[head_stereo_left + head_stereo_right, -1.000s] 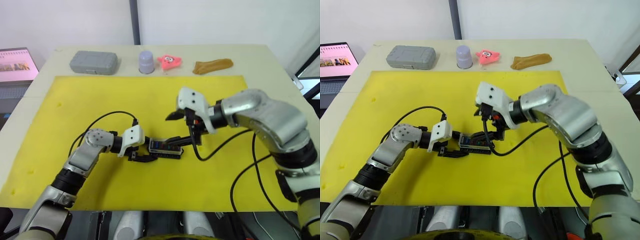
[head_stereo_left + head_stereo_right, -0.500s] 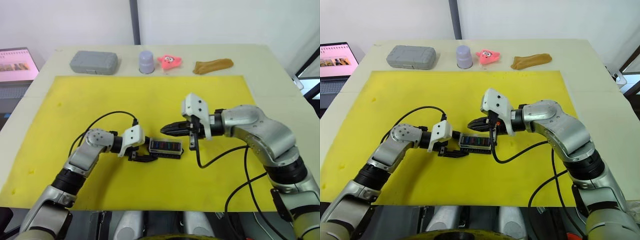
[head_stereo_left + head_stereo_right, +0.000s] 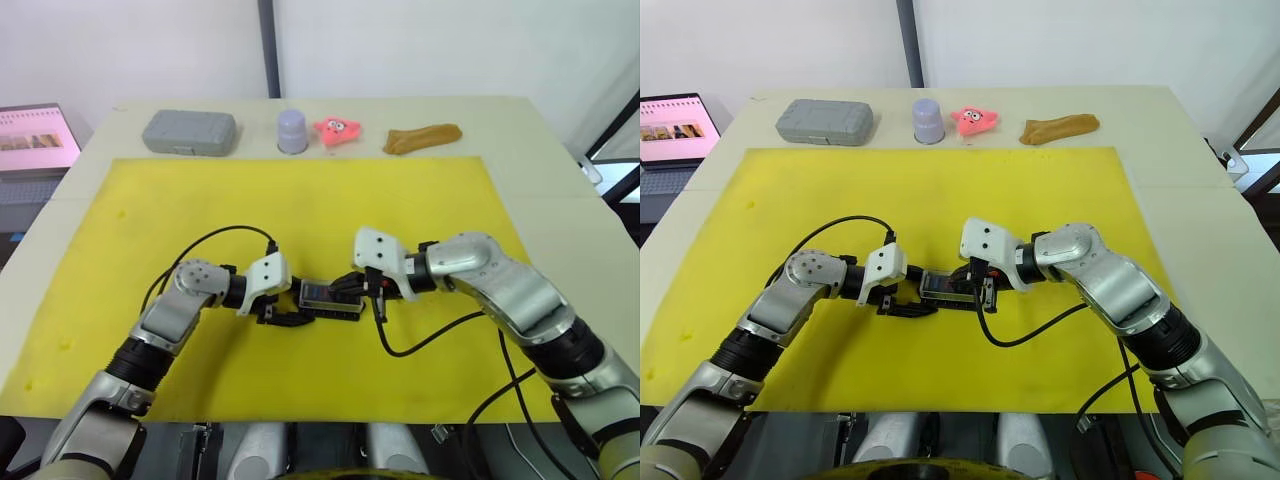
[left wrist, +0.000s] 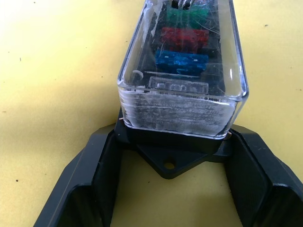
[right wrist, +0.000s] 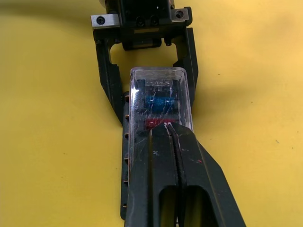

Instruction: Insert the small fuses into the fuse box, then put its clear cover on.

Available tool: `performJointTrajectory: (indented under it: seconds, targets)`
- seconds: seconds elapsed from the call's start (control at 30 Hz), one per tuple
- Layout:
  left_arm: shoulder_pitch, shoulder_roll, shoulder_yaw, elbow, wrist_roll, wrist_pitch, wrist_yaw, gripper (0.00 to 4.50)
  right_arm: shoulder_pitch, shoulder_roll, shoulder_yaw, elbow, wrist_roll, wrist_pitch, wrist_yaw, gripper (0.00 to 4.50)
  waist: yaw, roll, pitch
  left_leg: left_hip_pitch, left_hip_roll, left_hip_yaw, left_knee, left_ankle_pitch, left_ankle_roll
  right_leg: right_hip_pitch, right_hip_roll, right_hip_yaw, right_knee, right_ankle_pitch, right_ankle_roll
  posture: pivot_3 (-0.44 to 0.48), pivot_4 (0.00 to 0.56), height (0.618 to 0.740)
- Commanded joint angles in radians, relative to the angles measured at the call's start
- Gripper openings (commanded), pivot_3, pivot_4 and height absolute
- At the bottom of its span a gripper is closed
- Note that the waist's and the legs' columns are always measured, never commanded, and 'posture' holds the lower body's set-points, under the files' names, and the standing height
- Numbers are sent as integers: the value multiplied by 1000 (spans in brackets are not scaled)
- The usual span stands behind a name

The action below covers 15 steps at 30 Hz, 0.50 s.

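From the head cam, the fuse box (image 3: 332, 297) sat near the middle of the yellow mat (image 3: 420, 200), lying between the two grippers with the clear cover (image 3: 320, 293) already on top of it. The left gripper (image 3: 283, 314) came at it from the robot's left, the right gripper (image 3: 352, 287) from the right, both touching the box. Along the far edge of the table (image 3: 520, 120) were a grey case (image 3: 189, 131), a small lavender cup (image 3: 292, 131), a pink toy (image 3: 339, 128) and a brown lump (image 3: 423, 137), all well apart from the action, plus a laptop (image 3: 30, 140) off to the left. In the left wrist view, the two black fingers (image 4: 90, 189) stood fairly wide, straddling the box's black base (image 4: 170, 149) at its near end, and you could see blue, red and green small fuses (image 4: 182, 60) through the scratched cover. In the right wrist view, that gripper's fingers (image 5: 156, 175) were pressed together, tips resting flat on top of the cover (image 5: 158, 97), with the left gripper (image 5: 144, 61) bracketing the far end.
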Motion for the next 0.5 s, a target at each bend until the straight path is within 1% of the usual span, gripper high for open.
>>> performJointTrajectory:
  seconds: [0.03,0.17,0.37,0.5]
  targets:
    - [6,2,13,4,15,7,24,2544,24,-15,36,39,-32,71,-5,27,0,0,0,0,0,0,0,0,0,0,0,0,0,0,0,0,150,740]
    - [2,-2,11,10,19,4,26,2544,18,-5,25,26,-30,63,-6,27,1,0,0,-1,0,-1,0,0,0,0,-1,0,-1,0,0,0,150,740]
    - [0,6,17,10,22,3,28,2544,-17,20,-101,-52,76,75,14,27,2,0,0,-3,0,-1,0,0,0,-1,-2,1,-1,0,0,0,150,740]
    - [5,20,25,-6,21,12,31,2544,-32,-4,-170,-95,119,74,30,27,3,0,1,-4,0,-1,0,0,0,-3,-3,1,-1,0,0,0,150,740]
